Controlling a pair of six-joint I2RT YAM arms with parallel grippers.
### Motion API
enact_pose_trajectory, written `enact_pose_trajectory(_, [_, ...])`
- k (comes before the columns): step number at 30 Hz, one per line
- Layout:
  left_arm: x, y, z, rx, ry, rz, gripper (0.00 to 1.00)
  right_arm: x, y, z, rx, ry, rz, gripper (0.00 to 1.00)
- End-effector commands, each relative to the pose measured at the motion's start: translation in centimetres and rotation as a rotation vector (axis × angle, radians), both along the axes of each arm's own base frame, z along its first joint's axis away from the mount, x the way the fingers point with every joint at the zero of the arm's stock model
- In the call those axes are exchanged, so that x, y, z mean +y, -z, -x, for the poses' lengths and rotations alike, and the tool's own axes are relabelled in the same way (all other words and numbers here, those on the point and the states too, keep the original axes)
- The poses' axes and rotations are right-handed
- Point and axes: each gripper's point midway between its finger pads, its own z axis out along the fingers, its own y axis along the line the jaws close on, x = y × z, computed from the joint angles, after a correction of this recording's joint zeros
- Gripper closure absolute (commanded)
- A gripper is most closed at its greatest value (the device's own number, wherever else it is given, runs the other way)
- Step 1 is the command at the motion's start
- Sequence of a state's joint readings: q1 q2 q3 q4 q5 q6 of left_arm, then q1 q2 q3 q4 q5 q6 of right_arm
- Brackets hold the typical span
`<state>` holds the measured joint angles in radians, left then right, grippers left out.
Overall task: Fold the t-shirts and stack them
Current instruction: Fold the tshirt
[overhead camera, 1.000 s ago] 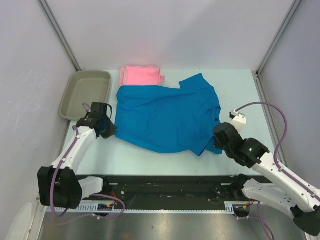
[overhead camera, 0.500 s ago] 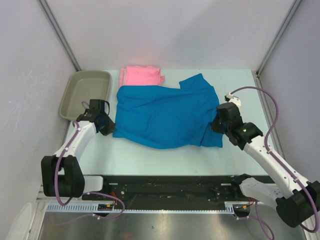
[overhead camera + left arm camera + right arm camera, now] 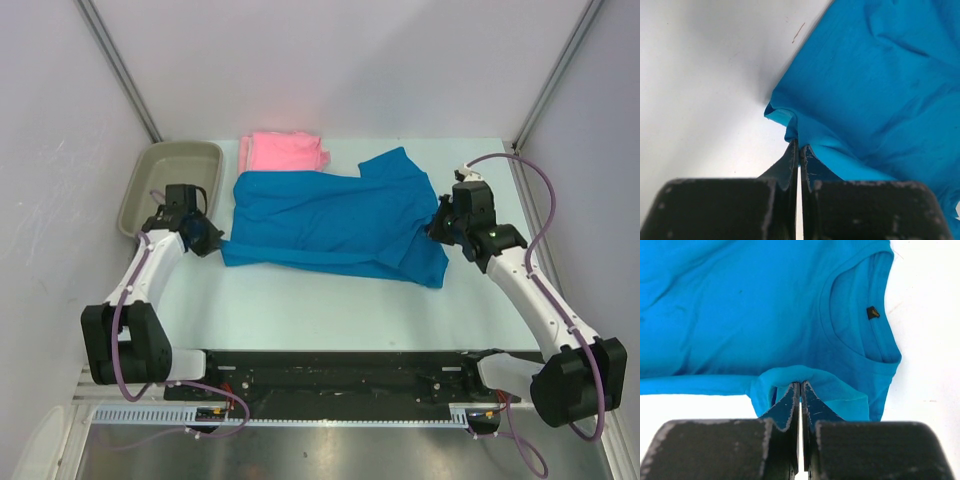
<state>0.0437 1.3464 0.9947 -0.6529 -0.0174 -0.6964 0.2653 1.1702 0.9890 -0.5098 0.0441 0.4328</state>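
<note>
Top external: pale table (image 3: 300,312) w/ blue t-shirt (image 3: 320,225), tray (image 3: 170,186) far-left, grey walls (image 3: 330,60).

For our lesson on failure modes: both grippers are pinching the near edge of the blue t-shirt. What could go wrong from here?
1. The left gripper and right gripper each pinch only a thin lip of the blue t-shirt, so the cloth may slip out during the fold.
2. The cloth lies wrinkled and bunched, so the fold may come out crooked.
3. Its far edge meets the pink t-shirt; carrying the cloth further could drag or cover that shirt.
</note>
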Motion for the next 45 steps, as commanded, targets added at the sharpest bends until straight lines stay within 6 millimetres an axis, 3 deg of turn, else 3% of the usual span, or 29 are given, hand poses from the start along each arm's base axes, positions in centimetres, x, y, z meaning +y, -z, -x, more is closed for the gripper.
enact_pose_trajectory(1, [0.8, -2.2, -0.8, -0.057, 0.007, -0.014, 1.0, 0.8, -3.6, -1.5, -0.101, -0.056, -0.033, 1.0])
enact_pose_trajectory(14, [0.5, -2.2, -0.8, -0.062, 0.024, 0.007, 1.0, -1.1, -5.4, 0.2, -0.126, 0.004, -0.007, 1.0])
enact_pose_trajectory(28, [0.1, -1.8, 1.0, -0.067, 0.042, 0.014, 1.0, -4.5, -5.1, 2.6, -0.12, 0.121, -0.004, 1.0])
enact_pose_trajectory(36, [-0.1, -1.5, 1.0, -0.069, 0.054, 0.019, 1.0, -4.0, -4.7, 2.4, -0.106, 0.104, -0.02, 1.0])
enact_pose_trajectory(45, [-0.1, -0.9, 0.0, -0.05, 0.062, 0.021, 1.0, -4.0, -2.9, 1.8, -0.048, 0.1, 0.002, 1.0])
